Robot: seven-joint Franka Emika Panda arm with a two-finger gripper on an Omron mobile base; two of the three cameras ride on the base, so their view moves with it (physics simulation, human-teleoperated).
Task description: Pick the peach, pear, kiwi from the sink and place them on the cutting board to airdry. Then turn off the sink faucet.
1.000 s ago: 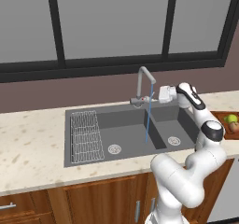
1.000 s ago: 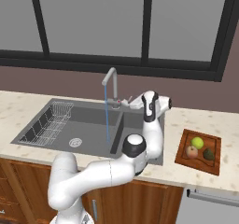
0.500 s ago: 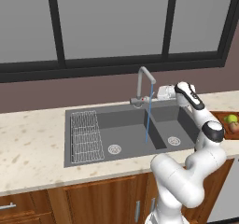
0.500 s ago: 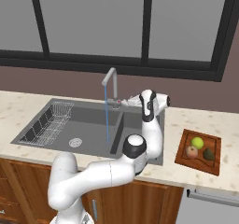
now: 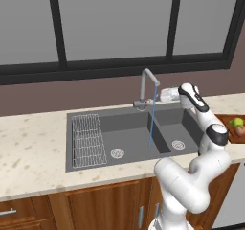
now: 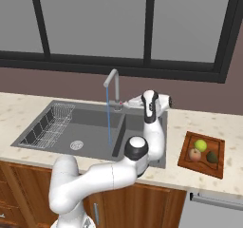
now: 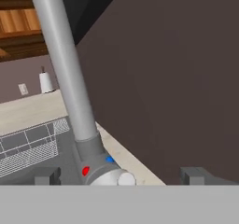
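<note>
My gripper (image 7: 121, 176) is open, its fingertips (image 7: 46, 176) standing either side of the short handle at the base of the silver sink faucet (image 7: 65, 64). From the base views the gripper (image 5: 157, 99) (image 6: 129, 103) sits just right of the sink faucet (image 5: 148, 83) (image 6: 112, 80), touching nothing. A thin blue stream (image 5: 151, 123) runs into the dark grey sink (image 5: 129, 128) (image 6: 90, 127). On the cutting board (image 6: 189, 164) lie the pear (image 6: 200, 145), the peach (image 6: 194, 154) and the kiwi (image 6: 212, 157). The cutting board (image 5: 228, 137) is cut off at the right edge.
A wire rack (image 5: 88, 138) (image 6: 47, 125) fills the left part of the sink's left basin, with a round drain (image 5: 117, 153) beside it. Speckled counter (image 5: 28, 152) surrounds the sink. The brown wall and dark window frame rise close behind the faucet.
The hand has crept slightly closer to the faucet base. Its jaws stay open and the water keeps running.
</note>
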